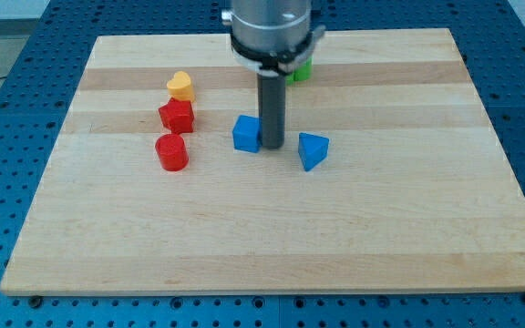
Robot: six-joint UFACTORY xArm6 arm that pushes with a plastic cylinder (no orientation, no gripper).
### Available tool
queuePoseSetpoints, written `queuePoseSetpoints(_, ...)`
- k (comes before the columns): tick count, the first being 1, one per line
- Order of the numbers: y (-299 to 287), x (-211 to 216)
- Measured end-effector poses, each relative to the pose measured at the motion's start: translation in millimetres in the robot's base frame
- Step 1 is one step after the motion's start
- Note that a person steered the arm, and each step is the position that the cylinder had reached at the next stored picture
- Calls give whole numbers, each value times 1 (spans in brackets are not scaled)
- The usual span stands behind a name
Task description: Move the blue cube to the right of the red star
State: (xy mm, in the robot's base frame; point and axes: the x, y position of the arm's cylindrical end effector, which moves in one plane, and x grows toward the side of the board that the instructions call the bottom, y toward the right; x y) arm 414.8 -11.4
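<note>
Wooden board fills the single camera view, pale and striped, lying on a blue perforated bench. No gripper exists on this arm to be wide or narrow; it ends in a dark rod, and my tip sits on the board touching, or all but touching, the right side of the blue cube. Just to the view's right of the tip, a little apart, lies a blue wedge-shaped block.

Toward the view's left stand three more blocks in a loose column: a yellow heart-shaped block at the top, the red star just below it, and a red cylinder lowest. A green block peeps out behind the arm near the view's top, its shape hidden.

The cube already lies to the right of the star, though slightly lower and with a clear gap between. I judge the closing push to be in hand: with the tip on the cube's right face, the next move calls for a short shove leftward and slightly upward, stopping before the cube knocks the star or the cylinder.
</note>
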Motion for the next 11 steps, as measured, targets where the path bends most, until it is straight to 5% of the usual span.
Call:
queuePoseSetpoints(5, -61, 27)
queuePoseSetpoints(9, -65, -15)
queuePoseSetpoints(11, -43, 64)
